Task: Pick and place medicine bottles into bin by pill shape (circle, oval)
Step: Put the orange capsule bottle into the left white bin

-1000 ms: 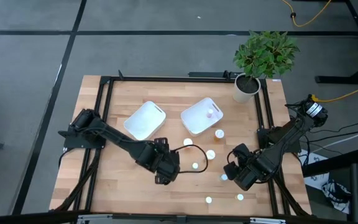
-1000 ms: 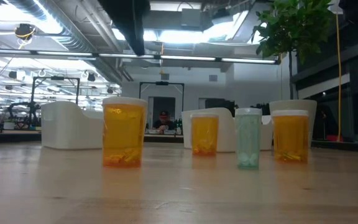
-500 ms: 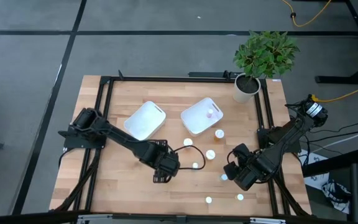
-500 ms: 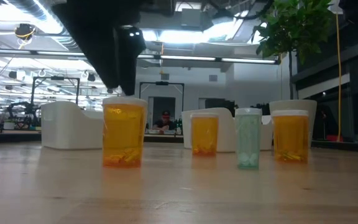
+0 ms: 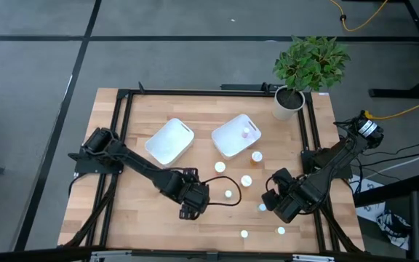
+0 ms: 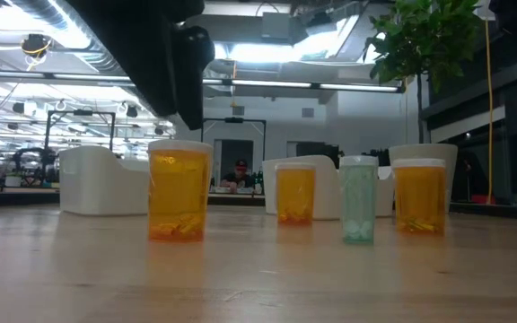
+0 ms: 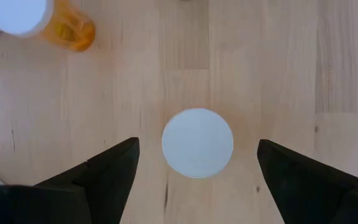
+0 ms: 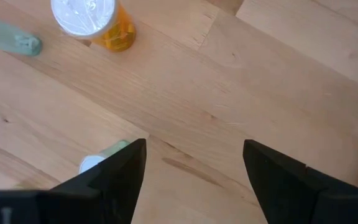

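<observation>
Light wood table (image 5: 144,211) w/ black frame; grey floor w/ dark lines around it. Landmark: right tray (image 5: 235,135), holding one pink bottle (image 5: 246,132). Left tray (image 5: 169,140) just beside it. White plant pot (image 5: 288,102) near its far side, by the table corner. Loose medicine bottles (image 5: 246,180) scattered on the table's near side of the tray (orange and pale green in low view). Left gripper (image 5: 192,207) spread wide, nothing gripped, straddling a white-capped bottle (image 7: 197,142) w/o touching. Right gripper (image 5: 276,206) also released, empty, over bare wood near a green bottle (image 8: 104,157). Room behind: ceiling lights, ducts, person seated far off.
</observation>
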{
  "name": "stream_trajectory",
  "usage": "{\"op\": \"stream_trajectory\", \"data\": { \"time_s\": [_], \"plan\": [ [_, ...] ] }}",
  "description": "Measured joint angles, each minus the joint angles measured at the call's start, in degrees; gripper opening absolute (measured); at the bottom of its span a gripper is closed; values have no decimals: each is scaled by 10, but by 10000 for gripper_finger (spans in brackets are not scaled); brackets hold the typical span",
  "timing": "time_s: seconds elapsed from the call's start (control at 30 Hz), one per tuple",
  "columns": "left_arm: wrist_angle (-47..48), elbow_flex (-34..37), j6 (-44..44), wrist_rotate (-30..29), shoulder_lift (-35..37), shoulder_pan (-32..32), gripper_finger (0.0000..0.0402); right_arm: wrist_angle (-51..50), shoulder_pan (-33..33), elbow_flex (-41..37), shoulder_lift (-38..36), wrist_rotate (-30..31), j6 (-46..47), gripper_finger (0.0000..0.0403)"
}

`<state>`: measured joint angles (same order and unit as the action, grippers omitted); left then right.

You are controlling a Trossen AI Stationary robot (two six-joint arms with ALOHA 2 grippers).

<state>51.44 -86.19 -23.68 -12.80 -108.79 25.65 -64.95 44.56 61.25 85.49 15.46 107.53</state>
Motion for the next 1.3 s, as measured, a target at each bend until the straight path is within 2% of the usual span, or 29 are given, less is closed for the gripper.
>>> {"op": "stream_trajectory", "data": {
  "time_s": [0.27, 1.0, 1.3],
  "plan": [
    [-26, 0, -1, 3, 0, -3, 322, 0, 0, 0, 0, 0, 0, 270],
    [-23, 0, -1, -2, -27, -3, 322, 5, 0, 0, 0, 1, 0, 270],
    [-68, 66, -11, -1, -27, -9, 322, 5, 0, 0, 0, 5, 0, 270]
  ]
}}
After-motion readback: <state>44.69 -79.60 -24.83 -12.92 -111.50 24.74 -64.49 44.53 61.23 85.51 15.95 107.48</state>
